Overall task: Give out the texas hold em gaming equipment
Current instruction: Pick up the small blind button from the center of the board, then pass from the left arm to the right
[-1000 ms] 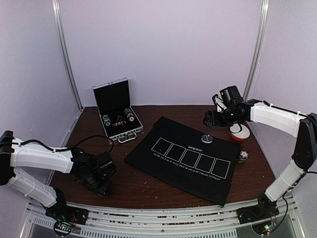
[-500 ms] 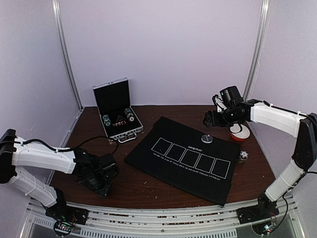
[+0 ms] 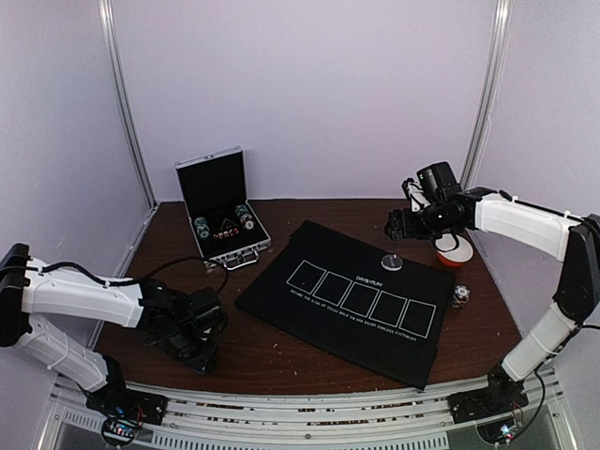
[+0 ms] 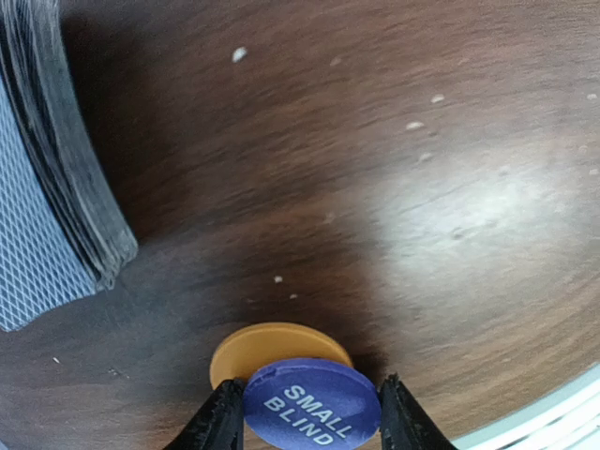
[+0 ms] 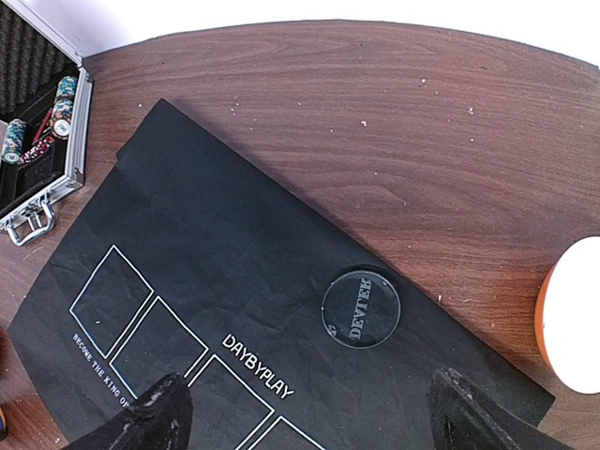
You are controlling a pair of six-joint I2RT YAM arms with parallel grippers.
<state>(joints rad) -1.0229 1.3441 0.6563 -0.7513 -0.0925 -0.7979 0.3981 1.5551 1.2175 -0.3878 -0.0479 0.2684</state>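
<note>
In the left wrist view my left gripper (image 4: 311, 412) is shut on a purple button (image 4: 312, 403) marked SMALL BLIND, held just over an orange button (image 4: 272, 345) on the wood. A stack of blue-grey-backed cards (image 4: 52, 187) lies to the left. In the top view the left gripper (image 3: 199, 339) is low at the table's front left. My right gripper (image 5: 309, 412) is open and empty above the black mat (image 5: 216, 281), over a dark DEALER button (image 5: 361, 308); it hovers at the back right (image 3: 401, 225). Poker chips (image 3: 201, 227) sit in the open case (image 3: 220, 211).
An orange-and-white bowl (image 3: 454, 251) stands at the back right, also at the right edge of the right wrist view (image 5: 572, 328). A small stack of chips (image 3: 459, 297) sits right of the mat (image 3: 347, 300). The table's front edge is close to the left gripper.
The left arm has moved a little to the right along the table's front left. The right arm has not moved.
</note>
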